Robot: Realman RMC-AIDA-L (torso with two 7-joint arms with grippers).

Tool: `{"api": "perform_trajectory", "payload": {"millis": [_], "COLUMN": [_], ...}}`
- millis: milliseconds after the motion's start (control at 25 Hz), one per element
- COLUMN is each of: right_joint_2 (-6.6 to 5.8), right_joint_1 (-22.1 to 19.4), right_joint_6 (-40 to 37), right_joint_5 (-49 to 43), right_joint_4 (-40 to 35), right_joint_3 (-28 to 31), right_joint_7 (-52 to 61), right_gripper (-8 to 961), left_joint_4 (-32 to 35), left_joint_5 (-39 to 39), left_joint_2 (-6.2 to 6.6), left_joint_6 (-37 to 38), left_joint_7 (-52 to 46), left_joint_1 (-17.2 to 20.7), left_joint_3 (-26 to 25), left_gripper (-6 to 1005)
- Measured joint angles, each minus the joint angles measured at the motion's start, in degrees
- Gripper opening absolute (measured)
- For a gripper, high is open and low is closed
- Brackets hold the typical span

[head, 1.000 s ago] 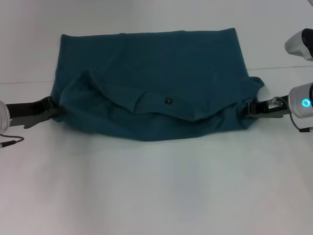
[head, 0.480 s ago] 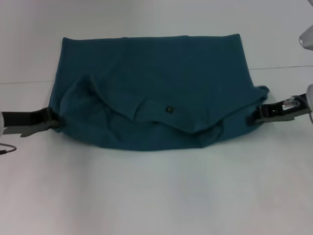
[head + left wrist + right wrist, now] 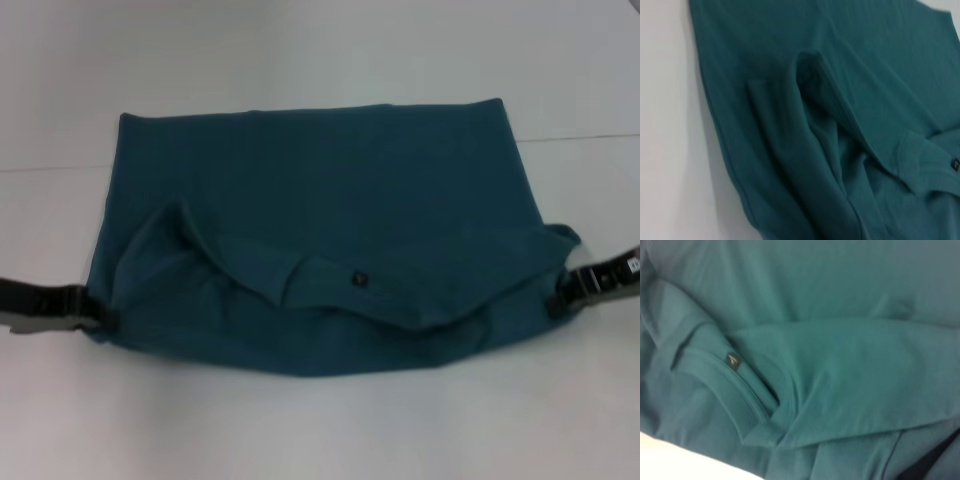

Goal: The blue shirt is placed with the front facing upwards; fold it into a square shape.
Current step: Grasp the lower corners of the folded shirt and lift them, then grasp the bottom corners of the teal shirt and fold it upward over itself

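Pulled nearer and lower in frame than before, the shirt [image 3: 320, 240] hangs between left gripper [image 3: 95, 318] and right gripper [image 3: 555, 297], each clamped on a side edge.

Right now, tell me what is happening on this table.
The robot is folding the blue shirt, which lies on the white table with its plain side up. The left pincer is at the shirt's near left corner and the right pincer at its near right corner, each pinching the fabric edge. The near part is bunched and rumpled, with the collar and its small dark neck label showing. The far edge lies flat and straight. It is not yet a square.
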Motion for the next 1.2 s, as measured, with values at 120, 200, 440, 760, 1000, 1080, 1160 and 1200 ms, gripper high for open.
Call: {"api": "perform_trajectory", "payload": {"millis": [120, 200, 440, 760, 1000, 1080, 1160, 1200], "right_joint_2": [0.35, 0.43, 0.13, 0.25, 1.22, 1.59, 1.9, 2.03], "right_joint_1": [-0.4, -0.9, -2.4, -3.8, -5.7, -6.3, -7.0, -7.2], "right_joint_6": [-2.7, -4.4, -7.5, -13.4, -18.1, -19.0, -20.0, -20.5], "right_joint_5": [-1.7, -1.7, -1.5, -3.5, -3.7, -3.7, -3.7, -3.7], "right_joint_4": [-0.1, -0.5, -2.5, -3.0, -3.2, -3.4, -3.7, -3.8], "right_joint_3": [-0.2, -0.3, 0.0, 0.0, 0.0, 0.0, -0.1, -0.1], "right_joint_7": [-0.6, -1.3, -2.0, -3.0, -3.8, -3.8, -3.9, -4.2], "right_gripper": [32, 33, 36, 40, 43, 44, 45, 45], "left_joint_4": [2.1, 2.7, 4.3, 7.4, 7.8, 7.8, 7.8, 7.8], "left_joint_5": [0.4, 0.4, 1.3, 5.3, 7.8, 8.5, 9.1, 9.3], "left_joint_2": [0.0, 0.0, -0.36, -1.11, -1.19, -1.35, -1.5, -1.55], "left_joint_6": [5.5, 8.1, 15.9, 21.6, 22.8, 23.6, 24.1, 24.2], "left_joint_7": [1.2, 1.9, 3.8, 4.4, 4.7, 5.0, 5.1, 5.2], "left_joint_1": [1.4, 2.3, 5.1, 7.9, 8.5, 8.6, 8.8, 8.9], "left_joint_3": [-0.3, -0.4, 0.0, 0.0, 0.2, 0.3, 0.4, 0.4], "left_gripper": [49, 50, 50, 51, 52, 52, 53, 53]}}
